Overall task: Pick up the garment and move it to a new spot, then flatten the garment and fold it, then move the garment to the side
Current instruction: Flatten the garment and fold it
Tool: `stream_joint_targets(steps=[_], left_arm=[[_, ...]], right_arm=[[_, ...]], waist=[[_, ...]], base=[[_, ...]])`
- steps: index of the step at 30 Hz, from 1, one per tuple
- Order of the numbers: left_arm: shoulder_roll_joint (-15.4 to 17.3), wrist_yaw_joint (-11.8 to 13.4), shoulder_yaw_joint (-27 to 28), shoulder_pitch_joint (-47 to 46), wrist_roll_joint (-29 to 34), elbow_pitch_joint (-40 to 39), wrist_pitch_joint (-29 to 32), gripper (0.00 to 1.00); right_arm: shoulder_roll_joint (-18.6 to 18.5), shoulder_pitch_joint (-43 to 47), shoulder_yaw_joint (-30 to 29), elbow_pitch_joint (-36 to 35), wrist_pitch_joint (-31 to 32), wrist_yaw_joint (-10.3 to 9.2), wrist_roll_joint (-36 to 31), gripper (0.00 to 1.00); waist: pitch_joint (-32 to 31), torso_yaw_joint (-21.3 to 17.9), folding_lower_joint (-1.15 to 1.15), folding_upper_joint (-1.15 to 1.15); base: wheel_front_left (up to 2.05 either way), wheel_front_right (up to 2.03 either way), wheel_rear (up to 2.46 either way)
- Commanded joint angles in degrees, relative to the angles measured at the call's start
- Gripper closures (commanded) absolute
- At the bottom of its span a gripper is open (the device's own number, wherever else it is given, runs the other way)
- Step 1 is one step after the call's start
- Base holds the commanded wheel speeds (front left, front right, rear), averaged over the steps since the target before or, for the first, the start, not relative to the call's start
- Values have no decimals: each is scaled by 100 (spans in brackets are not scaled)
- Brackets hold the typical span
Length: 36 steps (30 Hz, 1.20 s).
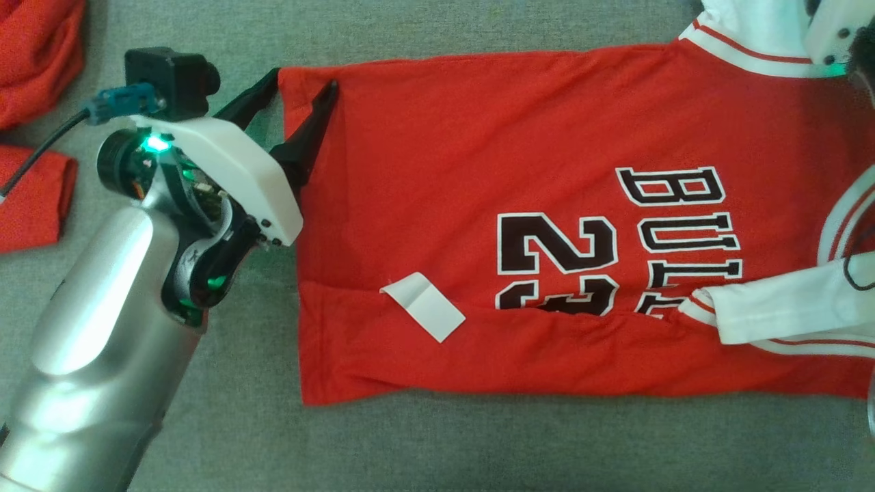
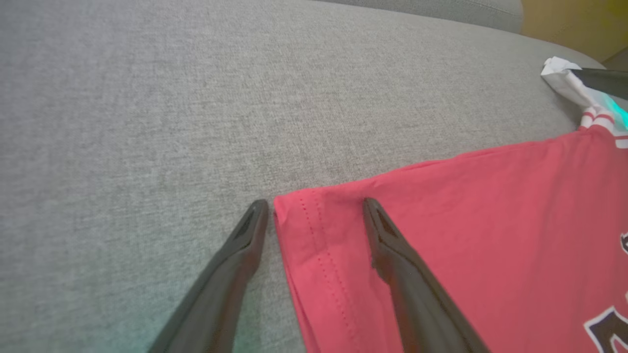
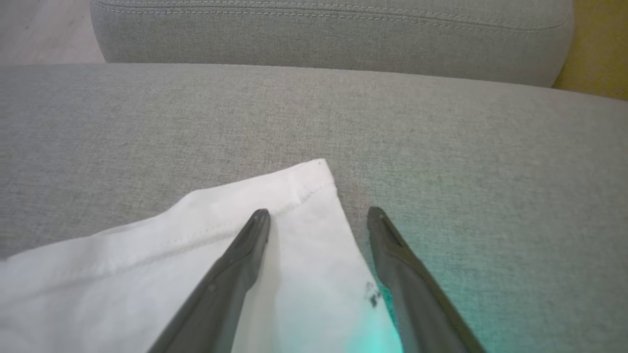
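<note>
Garment, a red jersey, lies flat on the grey sofa cushion, backrest behind. Long axis runs along the cushion, hem to the robot's left, shoulders to its right. Left gripper spread, straddling the hem's far corner, forearm slanting in from near left; right gripper spread astride a white sleeve corner.

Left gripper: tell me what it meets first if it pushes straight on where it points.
Probably the bare grey cushion just past the shirt corner that the open left gripper straddles; depth is unclear.
</note>
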Motion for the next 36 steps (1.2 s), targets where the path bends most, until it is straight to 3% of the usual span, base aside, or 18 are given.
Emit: stream_joint_targets(steps=[1, 12, 13, 14, 15, 20, 28, 36], left_arm=[[190, -11, 128, -47, 22, -57, 73, 0], [175, -168, -59, -78, -91, -26, 300, 0], [166, -178, -77, -81, -99, -11, 316, 29], [160, -193, -97, -90, -101, 3, 326, 71], [155, -205, -110, -102, -99, 19, 328, 100], [98, -254, -79, -175, -165, 84, 252, 100], [17, -183, 265, -396, -218, 237, -241, 100], [75, -97, 572, -427, -396, 51, -400, 100]], right_arm=[[41, -95, 110, -136, 60, 43, 56, 0], [22, -115, 392, 129, 320, 43, 296, 0], [24, -103, 404, 153, 364, 43, 312, 15], [28, -96, 406, 169, 399, 43, 328, 57], [36, -92, 406, 176, 421, 43, 346, 100], [104, -125, 296, 128, 252, 43, 378, 100], [303, -494, -321, 91, -647, 43, 141, 100], [381, -549, -254, -138, -757, 43, 394, 100]], waist=[[2, -1, 1, 0], [-58, -11, 1, 0], [-63, -15, 1, 0], [-64, -19, 1, 0], [-60, -22, 1, 0], [-28, -42, 1, 0], [-73, -101, 1, 0], [-147, -236, 1, 0]], base=[[0, 0, 0], [0, 0, 0], [0, 0, 0], [0, 0, 0], [0, 0, 0], [0, 0, 0], [0, 0, 0], [0, 0, 0]])
